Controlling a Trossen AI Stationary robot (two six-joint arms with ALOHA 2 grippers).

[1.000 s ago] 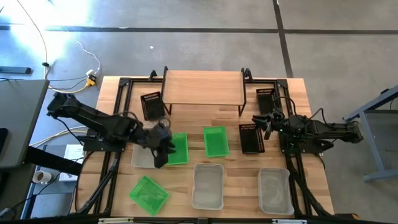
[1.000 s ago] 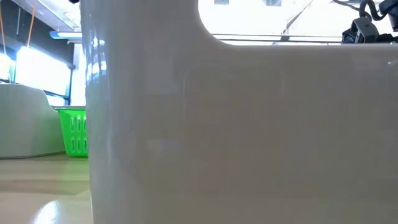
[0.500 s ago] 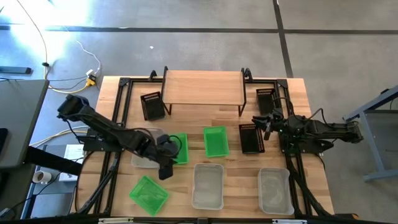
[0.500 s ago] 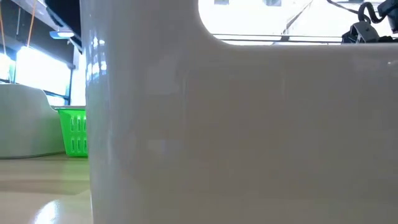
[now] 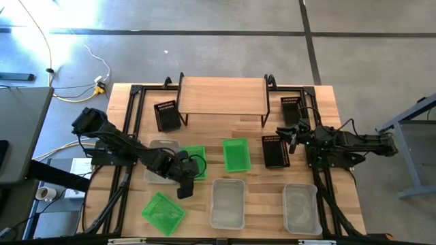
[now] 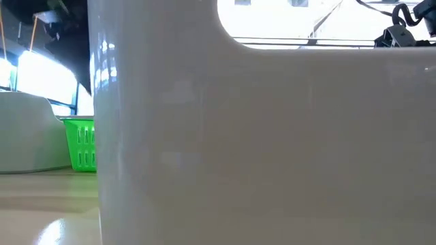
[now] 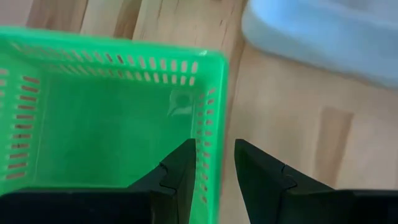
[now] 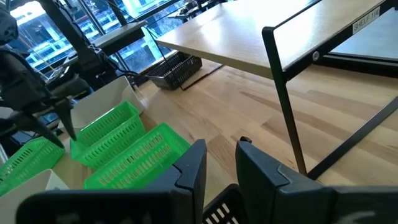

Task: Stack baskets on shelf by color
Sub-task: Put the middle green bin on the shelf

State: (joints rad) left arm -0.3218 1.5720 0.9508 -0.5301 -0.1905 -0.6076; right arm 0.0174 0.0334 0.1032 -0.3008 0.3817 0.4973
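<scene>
My left gripper (image 5: 185, 186) is open over the near edge of a green basket (image 5: 195, 161), which sits flat on the table. In the left wrist view its fingers stand on either side of that basket's near wall (image 7: 213, 124), one inside and one outside. My right gripper (image 5: 291, 132) waits open above the far right corner of a black basket (image 5: 276, 151). The shelf (image 5: 223, 95) stands at the far edge. Two more green baskets (image 5: 236, 154) (image 5: 162, 211) and three whitish ones (image 5: 228, 203) (image 5: 301, 207) (image 5: 158, 171) lie on the table. My left gripper comes down from above over the green basket's near wall (image 7: 214, 149), close to its near right corner. One finger (image 7: 180, 171) is inside the basket and the other outside. Whether they touch the wall, I cannot tell. The basket rests flat on the table.
Two black baskets (image 5: 167, 116) (image 5: 291, 109) stand tilted by the shelf's legs. The whitish basket (image 7: 323, 31) lies just right of the green one's corner. A whitish basket wall (image 6: 272, 136) fills the low view, with a green basket (image 6: 80, 144) beside it.
My left gripper has moved toward the table's near edge, from over the green basket's left side to its near wall, as the arm reached farther out. The baskets and my right arm have kept still.
</scene>
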